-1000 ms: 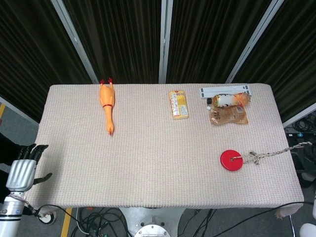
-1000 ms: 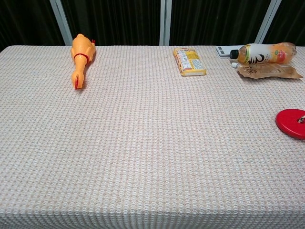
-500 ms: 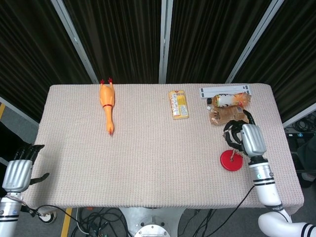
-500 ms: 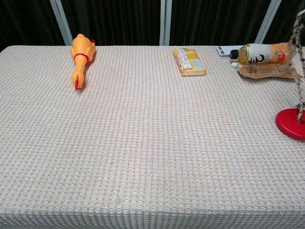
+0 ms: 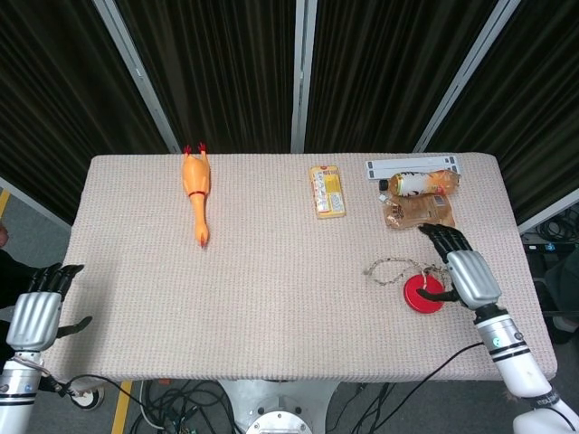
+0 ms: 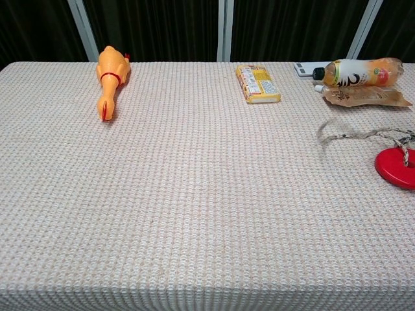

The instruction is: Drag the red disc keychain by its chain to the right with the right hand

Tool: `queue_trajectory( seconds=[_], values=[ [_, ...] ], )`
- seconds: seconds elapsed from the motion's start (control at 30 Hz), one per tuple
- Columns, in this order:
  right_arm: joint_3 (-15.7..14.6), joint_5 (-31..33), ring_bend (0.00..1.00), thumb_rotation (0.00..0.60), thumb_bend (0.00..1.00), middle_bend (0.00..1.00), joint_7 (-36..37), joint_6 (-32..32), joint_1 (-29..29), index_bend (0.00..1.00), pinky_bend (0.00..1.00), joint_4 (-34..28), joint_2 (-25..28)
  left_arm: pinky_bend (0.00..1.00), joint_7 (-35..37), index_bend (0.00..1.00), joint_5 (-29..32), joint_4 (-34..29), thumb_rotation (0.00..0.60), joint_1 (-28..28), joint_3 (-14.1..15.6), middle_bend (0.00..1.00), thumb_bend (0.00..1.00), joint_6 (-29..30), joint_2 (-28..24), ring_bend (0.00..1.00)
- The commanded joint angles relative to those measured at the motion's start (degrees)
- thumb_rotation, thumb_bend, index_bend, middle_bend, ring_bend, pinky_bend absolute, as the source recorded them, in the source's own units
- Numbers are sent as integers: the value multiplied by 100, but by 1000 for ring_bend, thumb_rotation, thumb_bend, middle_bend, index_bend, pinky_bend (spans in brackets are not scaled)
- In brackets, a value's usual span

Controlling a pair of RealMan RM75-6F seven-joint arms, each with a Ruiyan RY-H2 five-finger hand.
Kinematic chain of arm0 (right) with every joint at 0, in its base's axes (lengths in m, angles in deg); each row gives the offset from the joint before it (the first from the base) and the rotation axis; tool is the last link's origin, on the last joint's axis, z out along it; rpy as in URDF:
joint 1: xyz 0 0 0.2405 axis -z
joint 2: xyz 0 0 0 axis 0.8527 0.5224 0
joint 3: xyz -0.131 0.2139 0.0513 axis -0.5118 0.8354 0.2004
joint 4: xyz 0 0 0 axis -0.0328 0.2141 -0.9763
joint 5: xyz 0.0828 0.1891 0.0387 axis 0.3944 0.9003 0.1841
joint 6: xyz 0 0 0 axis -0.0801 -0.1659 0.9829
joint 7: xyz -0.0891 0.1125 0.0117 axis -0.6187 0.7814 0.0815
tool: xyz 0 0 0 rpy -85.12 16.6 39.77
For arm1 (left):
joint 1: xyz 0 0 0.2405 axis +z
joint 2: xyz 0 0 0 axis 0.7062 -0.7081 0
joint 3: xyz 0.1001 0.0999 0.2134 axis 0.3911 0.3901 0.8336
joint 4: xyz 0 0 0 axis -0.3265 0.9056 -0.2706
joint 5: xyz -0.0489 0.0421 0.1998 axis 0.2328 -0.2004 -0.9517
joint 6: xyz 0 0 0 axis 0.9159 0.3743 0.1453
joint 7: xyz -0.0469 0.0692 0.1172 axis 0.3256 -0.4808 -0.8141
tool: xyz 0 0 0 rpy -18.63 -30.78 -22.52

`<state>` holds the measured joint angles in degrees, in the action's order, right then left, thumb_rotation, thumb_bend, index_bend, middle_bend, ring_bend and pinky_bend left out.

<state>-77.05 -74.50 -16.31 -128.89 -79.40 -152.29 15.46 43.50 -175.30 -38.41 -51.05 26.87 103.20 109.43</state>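
The red disc keychain [image 5: 422, 294] lies flat near the table's right side and shows at the right edge of the chest view [image 6: 396, 168]. Its chain [image 5: 391, 268] runs from the disc in a slack loop to the left; the chest view shows the chain [image 6: 350, 135] lying on the cloth. My right hand [image 5: 464, 269] hovers well above the table, just right of the disc in the head view, with its fingers stretched out toward the far edge and its thumb high above the disc. It holds nothing that I can see. My left hand [image 5: 38, 309] hangs open off the table's left edge.
A brown pouch [image 5: 419, 212] and a drink bottle [image 5: 421, 183] lie just beyond the right hand, with a white strip [image 5: 412, 165] behind them. A yellow snack pack [image 5: 327, 190] sits at the back middle, a rubber chicken [image 5: 196, 191] at the back left.
The chain, first stretched right past the table edge, was lifted above the disc by the right hand and now lies looped to the left. The disc has stayed in place.
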Motion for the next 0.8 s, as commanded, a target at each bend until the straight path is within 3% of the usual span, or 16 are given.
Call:
queue_trajectory(
  seconds=[0.03, 0.23, 0.4, 0.6, 0.8],
  values=[
    [-174, -292, 0, 600, 0, 0, 186, -601, 364, 0, 0, 293, -49, 144, -31, 172, -10, -29, 600, -4, -8, 173, 21, 17, -14, 97],
    [-307, -387, 0, 600, 0, 0, 216, -1404, 895, 0, 0, 613, -53, 144, -92, 172, -23, -132, 600, -11, -27, 173, 21, 52, -47, 97],
    [-465, -345, 0, 600, 0, 0, -489, -1953, 1343, 0, 0, 1169, -296, 144, -167, 172, -20, -226, 600, -30, -45, 172, 21, 50, -77, 97],
    [-480, -279, 0, 600, 0, 0, -975, -2255, 1586, 0, 0, 1676, -650, 144, -167, 171, -20, -284, 600, -23, -53, 173, 21, 75, -132, 97],
    [-501, -296, 0, 600, 0, 0, -1070, -2167, 1608, 0, 0, 1740, -743, 144, -136, 172, -26, -262, 600, -16, -43, 173, 21, 83, -134, 97]
  ],
)
